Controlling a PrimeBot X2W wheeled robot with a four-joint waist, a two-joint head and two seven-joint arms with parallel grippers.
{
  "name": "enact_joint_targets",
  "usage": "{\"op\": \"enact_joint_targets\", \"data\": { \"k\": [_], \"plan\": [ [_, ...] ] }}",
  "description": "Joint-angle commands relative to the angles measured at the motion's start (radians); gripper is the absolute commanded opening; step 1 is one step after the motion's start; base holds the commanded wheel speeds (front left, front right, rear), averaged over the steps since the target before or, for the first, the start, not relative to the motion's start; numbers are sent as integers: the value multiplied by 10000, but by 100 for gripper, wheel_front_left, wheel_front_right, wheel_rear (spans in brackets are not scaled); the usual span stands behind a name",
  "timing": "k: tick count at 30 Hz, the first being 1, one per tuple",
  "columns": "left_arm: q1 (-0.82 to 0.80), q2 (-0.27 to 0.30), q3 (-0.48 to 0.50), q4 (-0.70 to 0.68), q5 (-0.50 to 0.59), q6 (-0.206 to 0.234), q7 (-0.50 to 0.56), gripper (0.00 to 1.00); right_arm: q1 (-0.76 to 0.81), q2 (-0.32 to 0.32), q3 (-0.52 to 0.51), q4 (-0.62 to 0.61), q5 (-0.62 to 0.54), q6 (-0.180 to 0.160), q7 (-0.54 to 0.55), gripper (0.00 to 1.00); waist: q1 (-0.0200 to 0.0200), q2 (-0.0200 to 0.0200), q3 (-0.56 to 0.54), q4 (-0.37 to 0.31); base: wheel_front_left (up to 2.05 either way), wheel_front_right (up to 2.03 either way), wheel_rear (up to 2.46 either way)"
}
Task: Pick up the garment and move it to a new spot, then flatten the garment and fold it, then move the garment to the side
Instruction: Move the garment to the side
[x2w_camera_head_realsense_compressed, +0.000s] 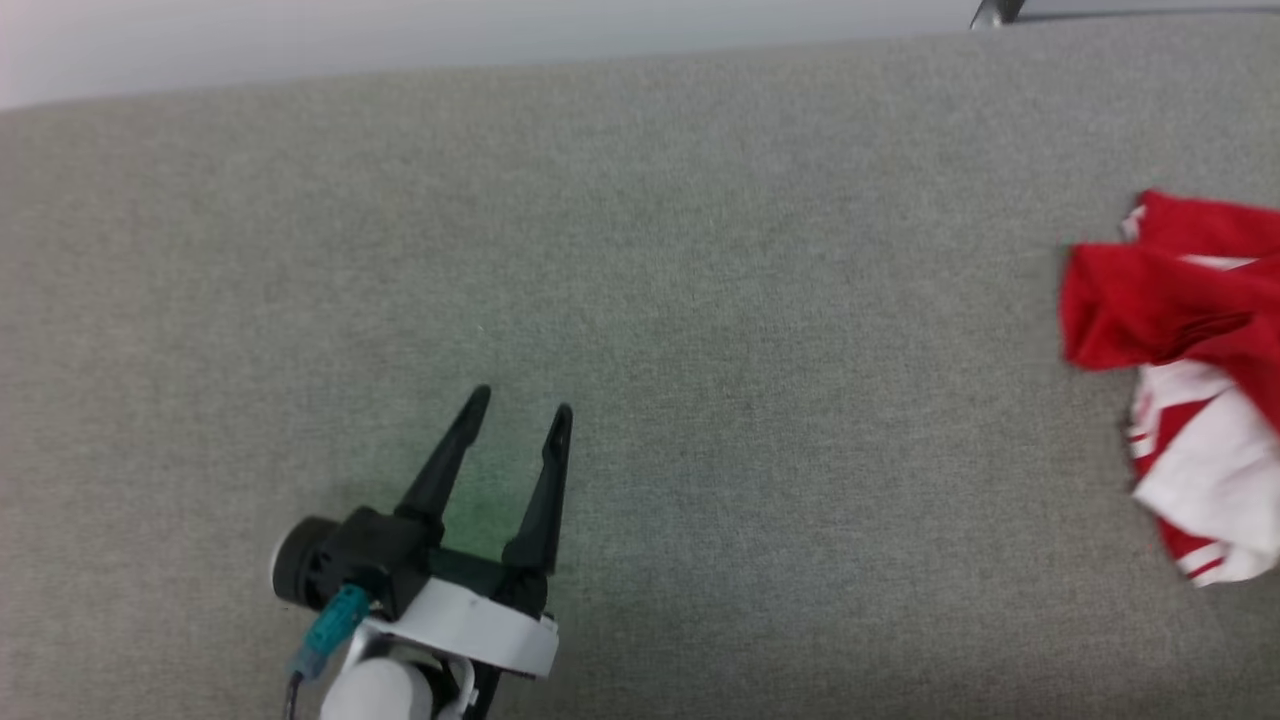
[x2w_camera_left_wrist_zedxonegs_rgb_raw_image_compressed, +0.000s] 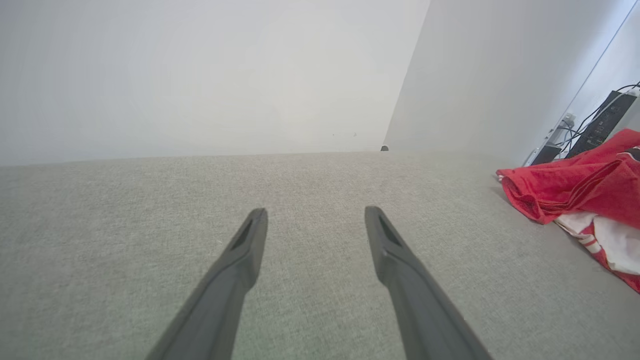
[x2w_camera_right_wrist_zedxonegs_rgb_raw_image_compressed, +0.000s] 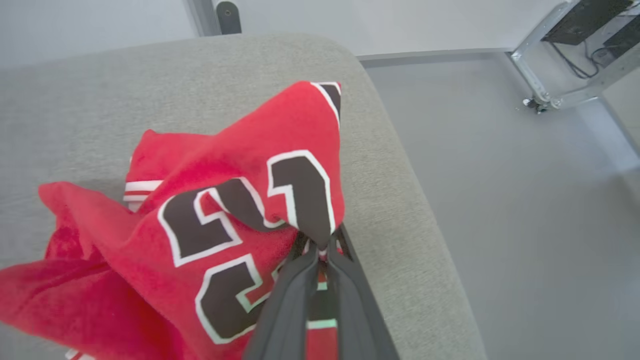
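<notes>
While lying crumpled at right edge of grey table (x2w_camera_head_realsense_compressed: 700, 300), near rounded corner: garment (x2w_camera_right_wrist_zedxonegs_rgb_raw_image_compressed: 150, 240), red, black white-outlined numerals up. Fold pinched by right jaws, closed tight on cloth. Well apart from garment, above table: left jaws, spread wide, holding nothing.

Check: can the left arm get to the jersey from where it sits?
Likely yes: bare grey surface lies between the open left gripper and the jersey, nothing blocking; it's a long sideways reach, though.
</notes>
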Motion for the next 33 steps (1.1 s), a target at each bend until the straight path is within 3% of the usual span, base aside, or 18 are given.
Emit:
{"op": "enact_joint_targets", "data": {
  "k": [1, 13, 18, 29, 30, 31, 32, 33],
  "plan": [
    [-216, 95, -48, -172, 69, -60, 25, 100, -290, -263, -53, 290, -252, -17, -224, 0, 0, -1, 361, -83, 0, 0, 0],
    [-612, 460, -192, -1376, 301, 42, 426, 100, -1784, -665, 533, 2689, -2286, -17, -2268, 0, 0, -1, 1299, 28, 0, 0, 0],
    [-658, 560, -185, -1645, 282, 101, 544, 100, -2345, -175, 373, 4066, -2642, -17, -2883, 0, 0, -1, 1575, 85, 0, 0, 0],
    [-709, 709, -111, -1962, 216, 210, 699, 100, -3210, 75, 441, 6199, -3070, -17, -3930, 0, 0, -1, 1805, 118, 0, 0, 0],
    [-696, 720, -100, -1967, 207, 245, 701, 100, -3278, 89, 481, 6358, -3074, -17, -4011, 15, 0, -1, 1775, 99, 0, 0, 0],
    [-671, 712, -90, -1960, 182, 261, 693, 100, -3342, 88, 517, 6464, -3070, -17, -4135, 45, 0, -1, 1731, 80, 0, 0, 0],
    [-586, 677, -97, -1890, 119, 295, 657, 100, -3459, 69, 623, 6600, -3003, -17, -4388, 100, 0, -1, 1576, 41, 0, 0, 0],
    [-546, 644, -111, -1831, 75, 287, 631, 100, -3478, 7, 721, 6637, -2993, -17, -4512, 100, 0, -1, 1467, 34, 0, 0, 0]
  ]
}}
